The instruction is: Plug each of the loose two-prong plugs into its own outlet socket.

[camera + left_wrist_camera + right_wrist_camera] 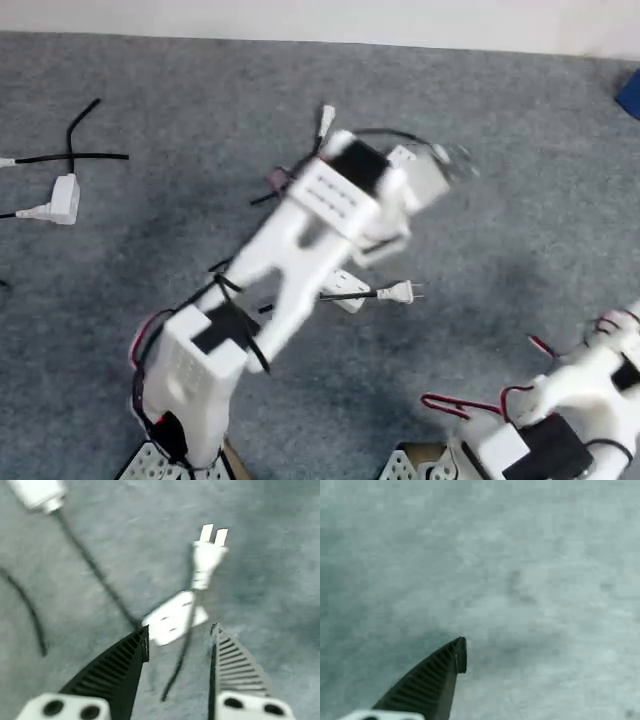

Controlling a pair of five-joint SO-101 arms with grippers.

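Left arm (300,250) stretched from the near edge of the grey desk (520,120) toward its middle; right arm (590,385) folded low at the near corner. The left arm's fingers (127,670) are closing: the two black ribbed tips stand partly apart above the desk, grasping nothing. A white outlet socket (172,620) lies flat just ahead of the fingertips, its edge close against one tip and clear of the other. Beyond the socket, farther from the fingers, lies a white two-prong plug (207,557), its prongs (213,534) pointing away from the fingers. The plug's dark cord (180,660) runs back across one end of the socket and into the gap between the fingers. Plug and socket lie apart, unjoined. A second dark lead (95,575) runs from beside the nearer fingertip out to a white fitting (37,492), well ahead of the fingers and off to one side; whether that fitting is a plug or a socket cannot be told. In the high view the socket lies partly under the left arm, the plug just beside it. A white block (62,198) and a black cable (75,155) lie far out from the fingers, toward the desk's edge. The right arm's fingers are wide open; bare grey desk lies beneath them.
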